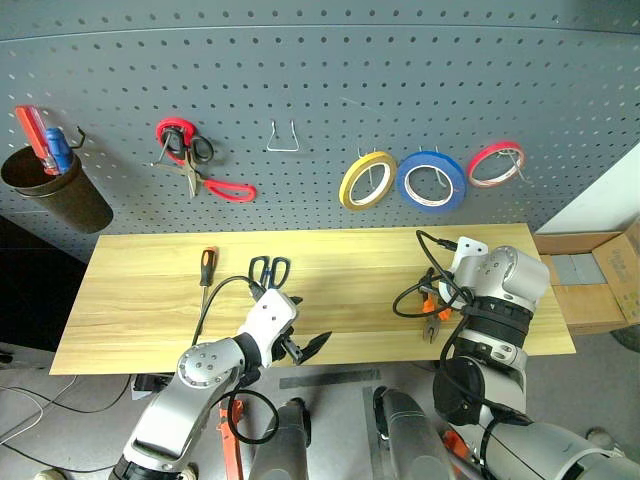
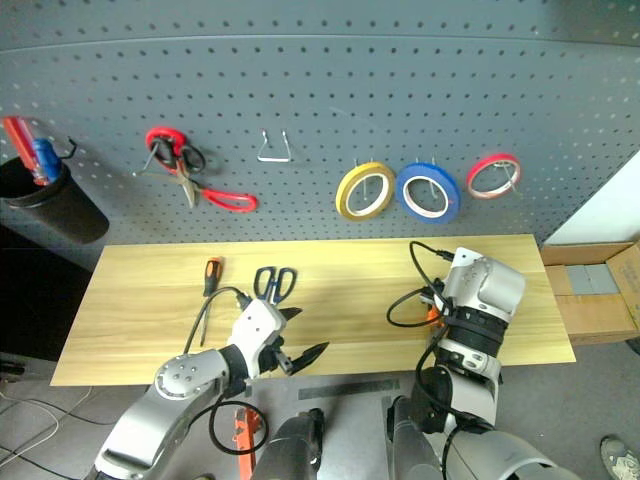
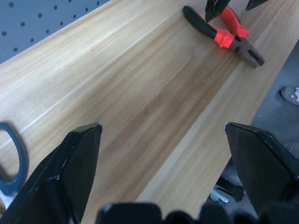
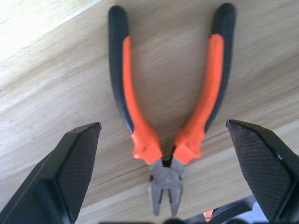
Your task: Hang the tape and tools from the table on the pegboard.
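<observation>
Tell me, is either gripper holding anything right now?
Nothing is held: the right gripper hangs open over the orange-and-black-handled pliers; the left gripper is open and empty.

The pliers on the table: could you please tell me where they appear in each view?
Left eye view: pliers at lower right, beside the right arm.
Right eye view: orange sliver beside the same arm.
Left wrist view: top right.
Right wrist view: centre, between open gripper fingers.
Shared landmark: the table.

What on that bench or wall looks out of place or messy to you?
Nothing is spilled or broken. The pliers, dark-handled scissors and screwdriver lie loose on the table rather than on the pegboard. The red-handled scissors hang askew.
</observation>
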You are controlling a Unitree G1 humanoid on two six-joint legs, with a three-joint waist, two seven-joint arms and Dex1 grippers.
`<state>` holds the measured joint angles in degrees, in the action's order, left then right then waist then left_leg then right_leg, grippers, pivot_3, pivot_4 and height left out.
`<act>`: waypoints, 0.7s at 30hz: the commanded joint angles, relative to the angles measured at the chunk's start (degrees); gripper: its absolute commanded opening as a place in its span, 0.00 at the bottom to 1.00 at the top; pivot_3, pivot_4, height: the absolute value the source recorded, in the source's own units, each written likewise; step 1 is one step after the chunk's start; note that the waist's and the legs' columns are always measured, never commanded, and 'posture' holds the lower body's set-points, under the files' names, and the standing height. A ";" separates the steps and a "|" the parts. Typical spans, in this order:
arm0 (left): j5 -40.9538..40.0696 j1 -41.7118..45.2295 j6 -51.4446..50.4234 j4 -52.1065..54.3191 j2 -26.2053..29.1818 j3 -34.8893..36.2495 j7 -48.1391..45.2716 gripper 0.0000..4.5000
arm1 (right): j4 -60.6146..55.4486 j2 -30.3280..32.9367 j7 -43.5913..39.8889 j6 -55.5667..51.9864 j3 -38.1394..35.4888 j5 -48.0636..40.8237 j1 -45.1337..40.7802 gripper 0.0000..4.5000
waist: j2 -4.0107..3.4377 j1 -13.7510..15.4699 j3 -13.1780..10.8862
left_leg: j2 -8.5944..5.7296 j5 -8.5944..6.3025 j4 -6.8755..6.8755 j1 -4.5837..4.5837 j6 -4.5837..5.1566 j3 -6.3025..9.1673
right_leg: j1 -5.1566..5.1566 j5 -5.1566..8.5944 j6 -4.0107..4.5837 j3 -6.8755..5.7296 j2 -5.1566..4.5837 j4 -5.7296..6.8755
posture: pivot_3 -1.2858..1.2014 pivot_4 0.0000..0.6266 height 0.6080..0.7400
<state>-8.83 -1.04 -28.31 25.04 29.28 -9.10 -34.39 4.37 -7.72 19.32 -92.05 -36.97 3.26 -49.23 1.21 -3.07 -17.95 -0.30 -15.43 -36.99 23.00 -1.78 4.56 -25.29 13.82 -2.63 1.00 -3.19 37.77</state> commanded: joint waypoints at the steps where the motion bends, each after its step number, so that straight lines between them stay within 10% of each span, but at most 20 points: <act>1: -0.64 -0.60 -0.05 2.89 0.46 0.95 -0.02 1.00 | -0.39 -14.44 0.59 -0.45 -0.01 -1.18 0.07 0.99 | -0.01 0.02 -0.01 | 0.00 0.00 0.00 0.00 0.00 0.00 | 0.00 0.00 0.00 0.00 0.00 0.00 | 0.55 0.54 1.00; 21: -1.37 -2.82 -2.90 6.78 2.14 2.78 -0.37 1.00 | 11.92 -10.01 0.03 8.58 3.27 -6.18 4.51 0.99 | -0.24 0.17 -0.24 | 0.02 0.00 0.00 -0.09 0.00 0.02 | 0.07 0.01 -0.01 -0.01 0.03 0.01 | 0.56 0.57 1.00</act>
<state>-9.13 -3.13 -31.03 29.05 30.82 -7.20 -34.46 16.02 -7.72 19.49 -84.34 -33.97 -1.77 -48.44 0.97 -2.90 -18.19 -0.28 -15.43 -36.96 22.92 -1.77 4.58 -25.24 13.83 -2.63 0.98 -3.16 37.79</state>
